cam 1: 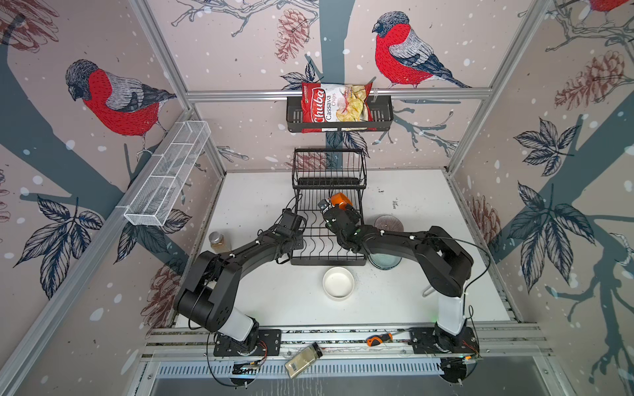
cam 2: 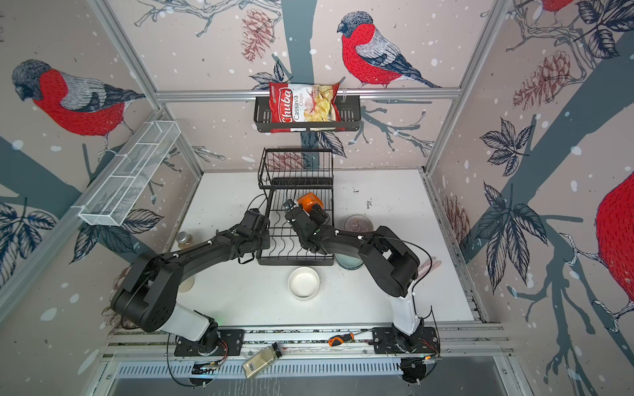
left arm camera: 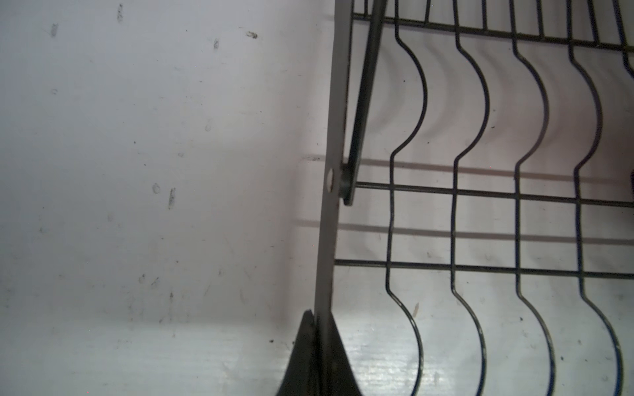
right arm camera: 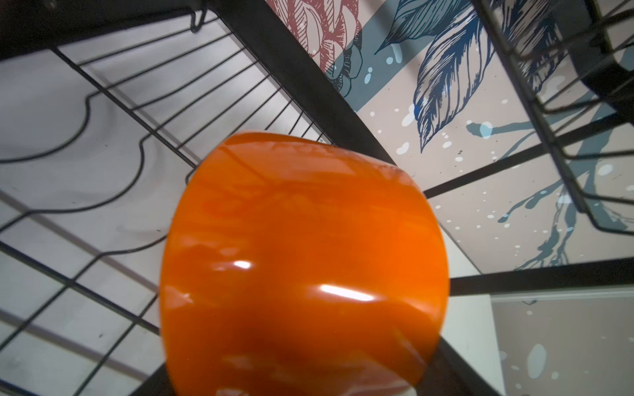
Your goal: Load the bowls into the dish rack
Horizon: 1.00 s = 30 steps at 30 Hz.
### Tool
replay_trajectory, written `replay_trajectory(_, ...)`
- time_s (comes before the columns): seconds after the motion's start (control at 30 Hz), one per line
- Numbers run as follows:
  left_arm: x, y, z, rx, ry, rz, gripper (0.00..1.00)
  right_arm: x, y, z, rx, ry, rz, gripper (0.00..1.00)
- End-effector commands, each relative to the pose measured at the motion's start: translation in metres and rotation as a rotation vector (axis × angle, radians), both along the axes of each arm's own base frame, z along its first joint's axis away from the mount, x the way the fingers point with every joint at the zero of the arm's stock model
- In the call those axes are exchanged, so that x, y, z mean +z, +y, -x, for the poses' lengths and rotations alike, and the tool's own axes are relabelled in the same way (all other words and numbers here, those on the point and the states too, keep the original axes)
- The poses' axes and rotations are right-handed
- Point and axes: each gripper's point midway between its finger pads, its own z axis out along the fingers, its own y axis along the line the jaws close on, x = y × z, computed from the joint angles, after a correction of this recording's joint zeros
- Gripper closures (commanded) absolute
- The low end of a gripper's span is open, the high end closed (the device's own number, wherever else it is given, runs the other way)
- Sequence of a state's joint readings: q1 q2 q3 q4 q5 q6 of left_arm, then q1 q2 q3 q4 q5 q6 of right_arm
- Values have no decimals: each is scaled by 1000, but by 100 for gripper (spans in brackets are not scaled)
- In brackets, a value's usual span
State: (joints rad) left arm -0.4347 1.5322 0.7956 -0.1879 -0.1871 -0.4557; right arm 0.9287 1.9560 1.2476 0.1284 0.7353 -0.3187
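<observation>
The glossy, squarish orange plastic bowl [right arm camera: 305,267] hangs tilted over the far lower grid of the black wire dish rack [cam 1: 326,240] on the white counter [cam 1: 429,205], grasped by the wide-spread right pincer [cam 1: 332,206], while the left pincer [left arm camera: 317,322] is clenched on the rack's flat left rail.

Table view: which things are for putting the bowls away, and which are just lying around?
For the job:
- dish rack
- orange bowl
- white bowl
- ribbed bowl
- pale green bowl, partly under the right arm

Just lying about:
- chips bag
- jar
- screwdriver
- bottle
- white mesh trough
</observation>
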Motion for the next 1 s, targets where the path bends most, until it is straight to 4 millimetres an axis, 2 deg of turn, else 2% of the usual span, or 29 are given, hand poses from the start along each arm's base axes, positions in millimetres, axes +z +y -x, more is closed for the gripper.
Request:
replay_trajectory(0.0, -13, 10, 12, 69, 64, -12, 98, 16, 0, -10, -39, -88, 9, 20)
replay_trajectory(0.57, -21, 8, 16, 30, 72, -12, 100, 9, 9, -27, -41, -201, 158, 19)
replay_trajectory(0.97, -23, 4, 18, 4, 75, 3, 100, -3, 6, -53, -73, -277, 272, 19)
